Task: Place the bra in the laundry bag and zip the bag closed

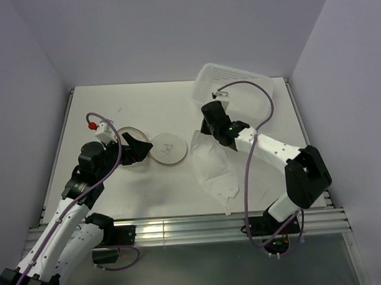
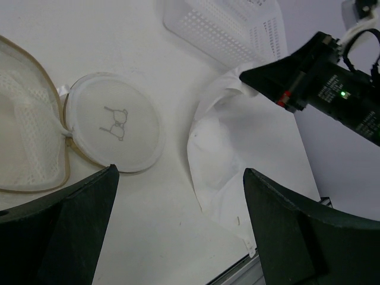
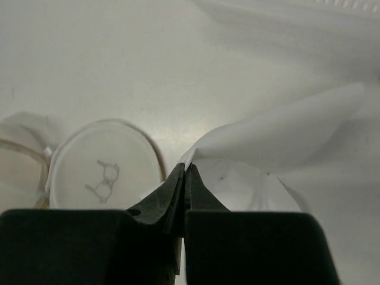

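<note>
At the lower centre of the right wrist view, my right gripper (image 3: 185, 169) has its two black fingers pressed fully together, with a raised edge of the bra (image 3: 279, 136) pinched at their tips. From that pinch point the white fabric fans out to the right in the frame, and the rest of the garment lies crumpled on the table (image 1: 145, 106). In the top view, the bra runs from my right gripper at frame centre down toward the lower edge of the table, with a thin strap trailing at the bottom. My left gripper (image 2: 180, 172) stands wide open and holds nothing. Its two dark fingers occupy the lower left and lower right corners of the left wrist view, with bare table between them. The laundry bag (image 2: 27, 130) lies at the left edge of that view, unzipped, showing white mesh inside a beige rim. Its round lid (image 2: 116, 127) is folded open flat on the table just right of the bag body, joined to it at the rim, with the dark bra icon facing up. The bra sits to the right of the lid, wholly outside the bag. A white perforated basket (image 1: 238, 84) stands at the upper right of the table, beyond my right arm.
</note>
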Robot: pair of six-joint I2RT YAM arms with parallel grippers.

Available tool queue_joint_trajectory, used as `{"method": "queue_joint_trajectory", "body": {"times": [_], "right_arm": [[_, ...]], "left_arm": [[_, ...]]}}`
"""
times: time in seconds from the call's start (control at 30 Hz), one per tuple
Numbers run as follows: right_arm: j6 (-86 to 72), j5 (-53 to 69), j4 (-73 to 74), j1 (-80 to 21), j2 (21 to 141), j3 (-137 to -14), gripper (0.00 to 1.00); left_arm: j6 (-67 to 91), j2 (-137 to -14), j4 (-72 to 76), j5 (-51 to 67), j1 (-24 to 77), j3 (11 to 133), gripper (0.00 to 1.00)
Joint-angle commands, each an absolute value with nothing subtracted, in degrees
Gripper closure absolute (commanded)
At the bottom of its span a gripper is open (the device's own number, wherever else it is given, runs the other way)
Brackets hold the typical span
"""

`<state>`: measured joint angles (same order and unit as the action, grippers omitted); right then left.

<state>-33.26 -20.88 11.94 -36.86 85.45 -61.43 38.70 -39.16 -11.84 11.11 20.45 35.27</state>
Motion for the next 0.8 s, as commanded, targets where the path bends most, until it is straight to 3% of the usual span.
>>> {"method": "queue_joint_trajectory", "body": {"times": [0.0, 0.33, 0.5, 0.53, 0.67, 0.77], "right_arm": [[-31.65, -22.84, 5.72, -34.28, 89.02, -67.31, 1.0], [-23.9, -24.27, 6.68, -32.43, 94.57, -75.5, 1.0], [-30.22, -22.85, 6.78, -33.48, 89.31, -65.77, 1.0], [-31.28, -23.11, 4.85, -34.18, 86.08, -61.3, 1.0], [-35.41, -23.46, 3.08, -36.29, 78.85, -52.77, 1.0], [-37.35, -23.91, 2.11, -38.76, 74.54, -47.05, 1.0]], "left_arm": [[40.78, -39.55, -5.38, 12.48, 20.57, 34.02, 0.07], [42.71, -46.93, 2.19, 10.46, 26.01, 34.01, 0.08], [43.94, -48.43, 4.66, 9.49, 29.09, 32.61, 0.18], [44.29, -48.86, 5.44, 9.41, 30.31, 32.0, 0.25], [45.35, -50.62, 7.29, 8.09, 34.53, 30.76, 0.38], [46.05, -52.64, 8.95, 5.1, 38.4, 30.41, 0.39]]}}
